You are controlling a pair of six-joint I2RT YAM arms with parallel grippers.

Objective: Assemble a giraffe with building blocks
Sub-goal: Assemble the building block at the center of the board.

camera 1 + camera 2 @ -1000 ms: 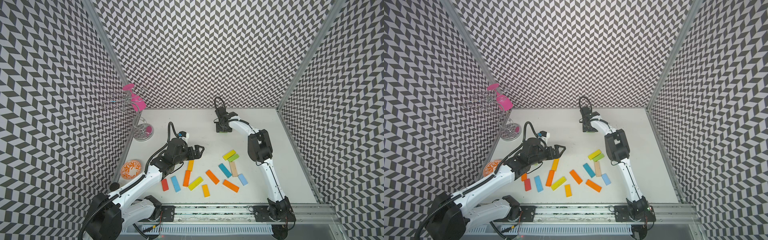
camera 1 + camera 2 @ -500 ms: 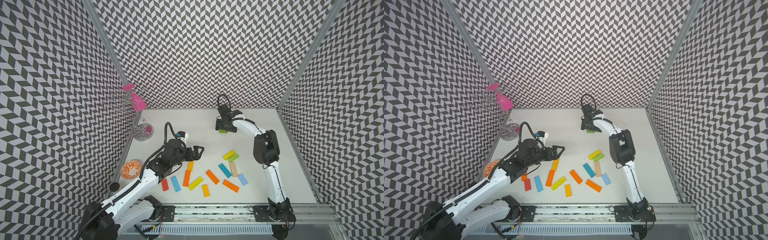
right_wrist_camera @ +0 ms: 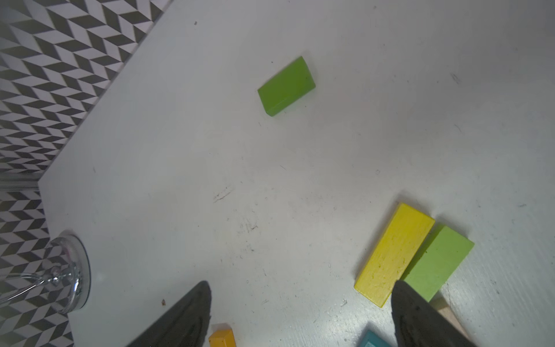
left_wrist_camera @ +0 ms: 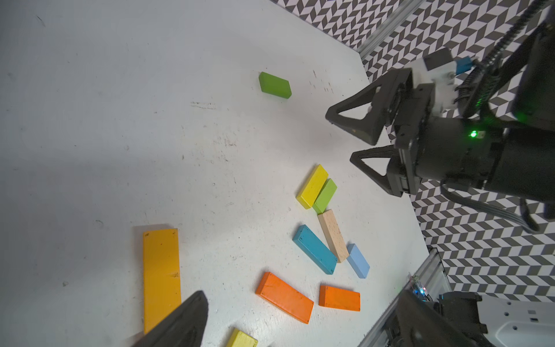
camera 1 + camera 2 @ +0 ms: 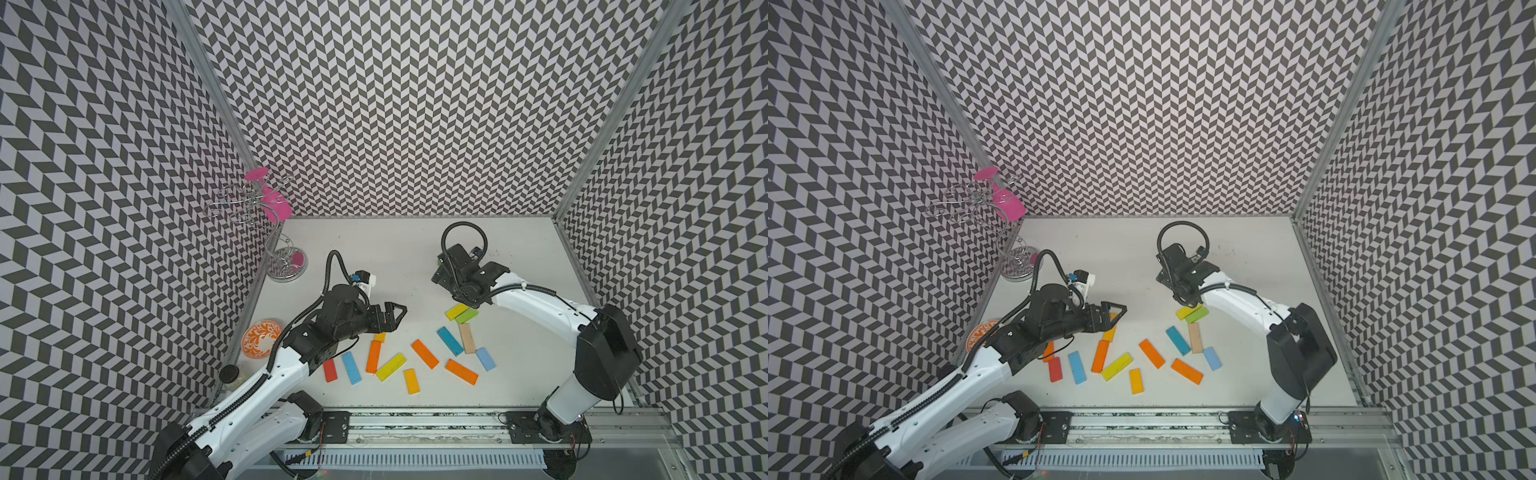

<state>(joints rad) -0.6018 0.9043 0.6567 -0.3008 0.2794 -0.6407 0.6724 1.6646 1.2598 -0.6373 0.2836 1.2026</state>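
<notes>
Right gripper (image 4: 341,135) withdrawn, green block (image 4: 274,85) crosswise

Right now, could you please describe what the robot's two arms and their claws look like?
Both the left arm and right arm have white shells with black joint housings. The left claw and right claw are black, each with two hollow triangular fingers. A black cable loops over the right wrist; a ribbed black conduit runs along the left arm.

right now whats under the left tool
A yellow-orange block lies flat under the open left tool. In both top views the tool covers much of it; the left wrist view shows most of it, a fingertip hiding the rest.
</notes>
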